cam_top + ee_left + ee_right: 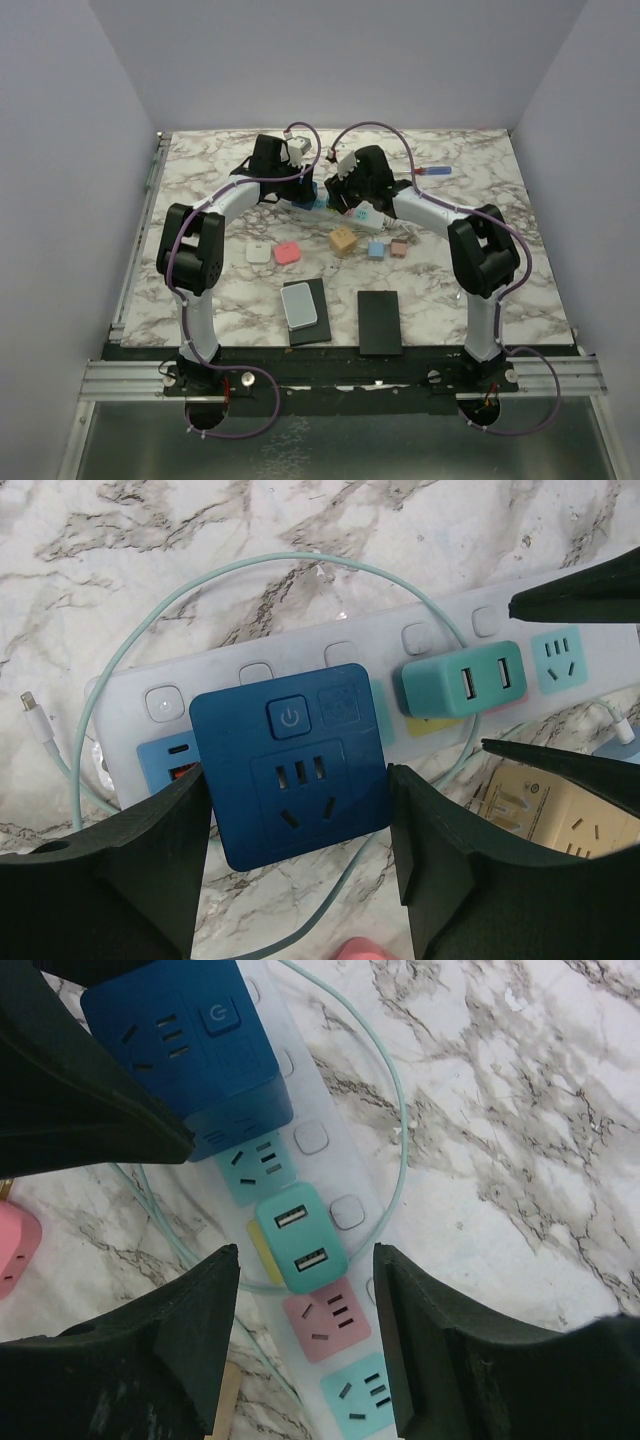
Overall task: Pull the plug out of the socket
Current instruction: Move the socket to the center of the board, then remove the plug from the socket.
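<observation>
- Tabletop (480,200): marble; it carries the socket and some small loose cubes nearer the arm bases.
- Socket (215,675): a long white strip lying flat toward the middle of the far half of the tabletop, between the two wrists; a blue plug and a teal plug sit in it with an empty outlet between them.
- Left end effector (297,775): its fingers (130,870) are pressed against opposite sides of the blue plug, pinching it; this looks like the grasp step, done but with no lift yet.
- Right end effector (307,1255): spread, a finger on either side of the teal plug with a gap on each; I cannot tell whether the tips bear on the strip.
- Blue plug (295,765): a square block seated flush in the socket; the next move probably calls for a straight pull away from the outlet face, with no twist, while the strip is held down so it does not rise too.
- Teal plug (300,1250): a small USB block, untouched; one empty outlet away from the blue one.
- Cable (300,556): thin and pale green, looped around the strip; it may drag.
</observation>
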You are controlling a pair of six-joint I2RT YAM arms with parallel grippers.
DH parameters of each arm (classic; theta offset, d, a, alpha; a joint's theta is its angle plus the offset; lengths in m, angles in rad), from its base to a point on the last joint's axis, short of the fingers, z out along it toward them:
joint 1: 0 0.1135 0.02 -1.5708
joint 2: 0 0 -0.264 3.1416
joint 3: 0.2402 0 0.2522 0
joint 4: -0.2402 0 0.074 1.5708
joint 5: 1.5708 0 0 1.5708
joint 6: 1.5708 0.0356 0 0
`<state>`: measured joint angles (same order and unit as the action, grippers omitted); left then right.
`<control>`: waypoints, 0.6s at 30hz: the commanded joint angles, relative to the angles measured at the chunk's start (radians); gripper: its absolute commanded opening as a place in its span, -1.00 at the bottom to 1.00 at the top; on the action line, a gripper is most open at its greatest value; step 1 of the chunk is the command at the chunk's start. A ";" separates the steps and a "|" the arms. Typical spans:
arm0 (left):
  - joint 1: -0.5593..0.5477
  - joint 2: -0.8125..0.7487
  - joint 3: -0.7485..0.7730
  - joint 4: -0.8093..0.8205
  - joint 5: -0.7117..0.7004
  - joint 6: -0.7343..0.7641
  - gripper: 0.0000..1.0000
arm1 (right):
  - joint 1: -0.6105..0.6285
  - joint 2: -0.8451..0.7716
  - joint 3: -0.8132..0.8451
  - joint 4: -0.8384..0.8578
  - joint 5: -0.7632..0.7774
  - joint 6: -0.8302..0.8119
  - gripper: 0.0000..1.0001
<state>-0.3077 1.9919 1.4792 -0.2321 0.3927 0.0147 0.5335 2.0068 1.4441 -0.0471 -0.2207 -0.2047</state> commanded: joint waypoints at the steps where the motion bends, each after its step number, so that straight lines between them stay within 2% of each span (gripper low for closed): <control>1: -0.001 0.029 0.012 -0.076 0.041 -0.012 -0.17 | 0.018 0.048 0.056 -0.026 0.024 -0.045 0.21; 13: -0.001 0.025 0.010 -0.076 0.017 -0.033 -0.17 | 0.043 0.091 0.075 -0.044 0.051 -0.060 0.11; 18: -0.001 0.028 0.012 -0.075 0.012 -0.039 -0.17 | 0.043 0.091 0.058 -0.029 0.058 -0.060 0.01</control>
<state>-0.3073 1.9919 1.4792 -0.2333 0.3916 -0.0006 0.5652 2.0766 1.5024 -0.0589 -0.1814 -0.2562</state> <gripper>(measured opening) 0.660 0.516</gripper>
